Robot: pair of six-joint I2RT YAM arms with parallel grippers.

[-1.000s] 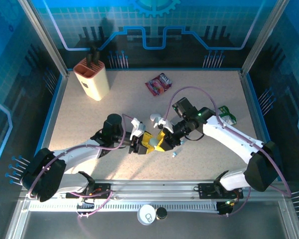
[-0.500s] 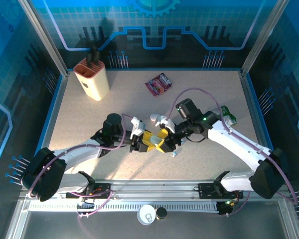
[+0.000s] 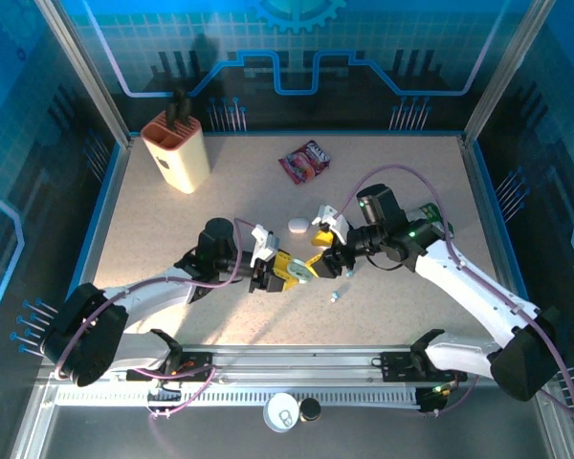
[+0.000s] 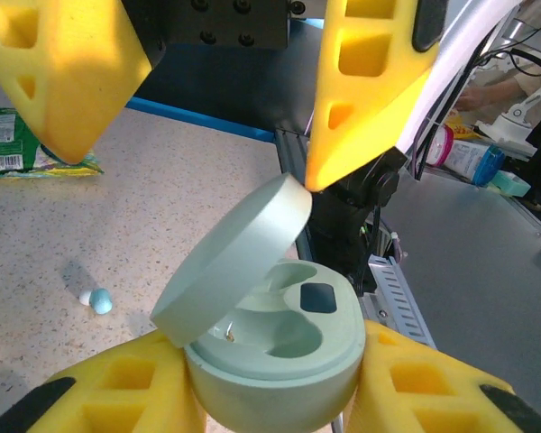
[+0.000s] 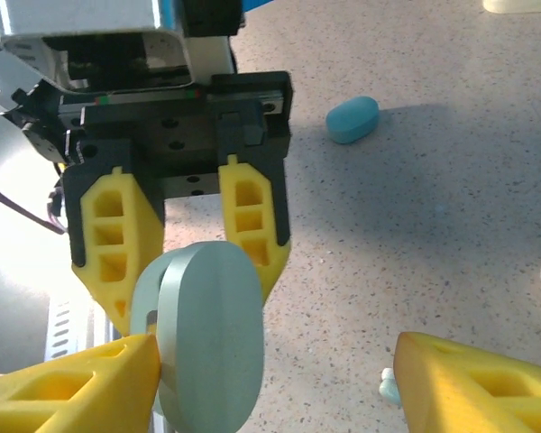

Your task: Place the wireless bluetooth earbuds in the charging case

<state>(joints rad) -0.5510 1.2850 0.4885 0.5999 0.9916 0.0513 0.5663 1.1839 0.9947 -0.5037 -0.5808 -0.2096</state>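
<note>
**Q:** What are the two grippers doing?

**A:** Near the middle of the tabletop (image 3: 172, 239), the left gripper (image 4: 275, 392) has its yellow fingers pinched on the base of a pale green charging case (image 4: 279, 356). The case's lid (image 4: 234, 257) is tilted up and open. The right gripper (image 4: 197, 162) faces it with its jaws spread wide. One of its fingertips (image 4: 320, 176) touches the rim of the raised lid.

**Q:** Where are the earbuds?

**A:** Two tiny pale blue and white earbuds lie loose on the tabletop. They are just beside the right gripper, on the side of the near edge, and they are not touching the case.

**Q:** Anything else on the table?

**A:** A white pebble-shaped case (image 3: 297, 226) sits just behind the grippers. A knife block (image 3: 175, 148) stands in the far left corner, and a snack bag (image 3: 304, 161) lies near the far edge.
</note>
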